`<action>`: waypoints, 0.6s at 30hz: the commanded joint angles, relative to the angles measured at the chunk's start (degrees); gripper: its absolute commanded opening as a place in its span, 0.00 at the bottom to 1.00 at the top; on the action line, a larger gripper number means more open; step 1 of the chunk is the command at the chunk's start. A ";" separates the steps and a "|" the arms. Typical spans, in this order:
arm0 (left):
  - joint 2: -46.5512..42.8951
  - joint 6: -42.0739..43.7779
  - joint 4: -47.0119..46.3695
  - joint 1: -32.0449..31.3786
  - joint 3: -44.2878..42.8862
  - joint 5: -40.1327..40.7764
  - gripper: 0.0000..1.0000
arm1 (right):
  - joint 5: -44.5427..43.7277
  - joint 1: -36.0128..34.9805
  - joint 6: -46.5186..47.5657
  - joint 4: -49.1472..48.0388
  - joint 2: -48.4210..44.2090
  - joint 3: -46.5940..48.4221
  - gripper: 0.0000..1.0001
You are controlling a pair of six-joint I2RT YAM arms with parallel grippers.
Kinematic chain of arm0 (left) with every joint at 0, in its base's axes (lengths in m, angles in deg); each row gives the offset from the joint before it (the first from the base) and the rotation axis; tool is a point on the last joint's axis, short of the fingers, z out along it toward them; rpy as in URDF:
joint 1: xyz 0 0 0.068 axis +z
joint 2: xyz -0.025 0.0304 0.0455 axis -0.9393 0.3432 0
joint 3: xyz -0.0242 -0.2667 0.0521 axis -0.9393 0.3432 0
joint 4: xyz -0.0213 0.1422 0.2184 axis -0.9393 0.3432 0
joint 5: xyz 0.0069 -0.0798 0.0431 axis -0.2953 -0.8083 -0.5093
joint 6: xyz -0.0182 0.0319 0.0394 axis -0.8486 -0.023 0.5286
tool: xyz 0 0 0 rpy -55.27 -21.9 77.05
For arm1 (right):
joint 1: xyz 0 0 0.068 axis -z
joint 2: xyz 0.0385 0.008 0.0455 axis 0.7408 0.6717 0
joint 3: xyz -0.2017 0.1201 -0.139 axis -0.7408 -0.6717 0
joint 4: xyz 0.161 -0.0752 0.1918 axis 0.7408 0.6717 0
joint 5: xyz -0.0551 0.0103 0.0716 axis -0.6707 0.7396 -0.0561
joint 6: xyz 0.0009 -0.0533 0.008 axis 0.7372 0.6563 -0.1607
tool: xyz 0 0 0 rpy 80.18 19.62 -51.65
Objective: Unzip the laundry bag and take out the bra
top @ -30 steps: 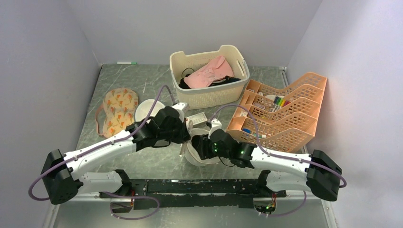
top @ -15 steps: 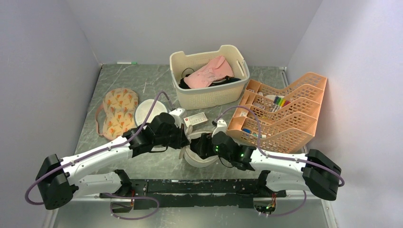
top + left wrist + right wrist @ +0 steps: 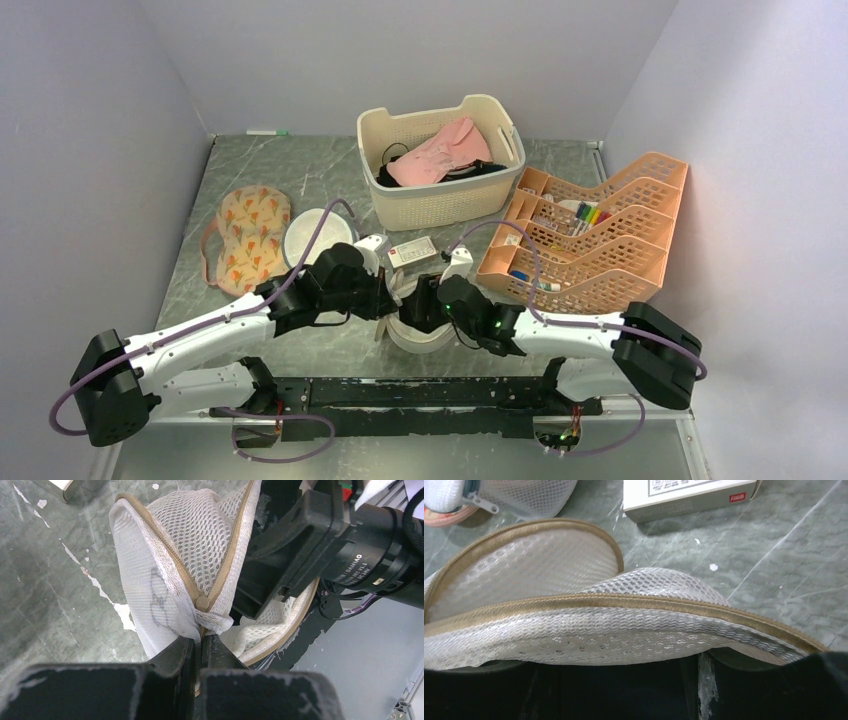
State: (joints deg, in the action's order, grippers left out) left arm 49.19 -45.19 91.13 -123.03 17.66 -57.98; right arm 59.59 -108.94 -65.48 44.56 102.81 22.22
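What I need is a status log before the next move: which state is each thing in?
laundry bag: stood on edge, zip looks partly open above the slider.
left gripper: shut on the laundry bag just below the slider.
right gripper: against the laundry bag, jaws partly open, any movement unclear.
basket: open-topped, holding pink clothing.
small box: closed, lying flat.

Soft even overhead light, faint shadows; laundry bag point(image 3: 192, 535) mesh sharp, near jaws dark, blurred.
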 commanded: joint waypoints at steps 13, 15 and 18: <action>0.51 -0.68 -2.18 -0.57 -0.84 -0.31 0.07 | -2.80 -0.23 5.97 -9.75 7.65 2.99 0.29; 1.14 -1.07 -2.01 -0.52 -0.86 0.12 0.07 | -1.33 -0.21 5.96 -9.65 5.73 1.82 0.19; 1.72 -1.87 -1.49 -0.57 -1.07 1.14 0.07 | 0.75 -0.20 6.22 -7.80 1.77 1.04 0.10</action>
State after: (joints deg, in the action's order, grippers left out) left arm 50.03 -45.89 90.78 -123.03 17.66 -58.06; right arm 57.84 -108.94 -60.32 37.22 109.39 23.88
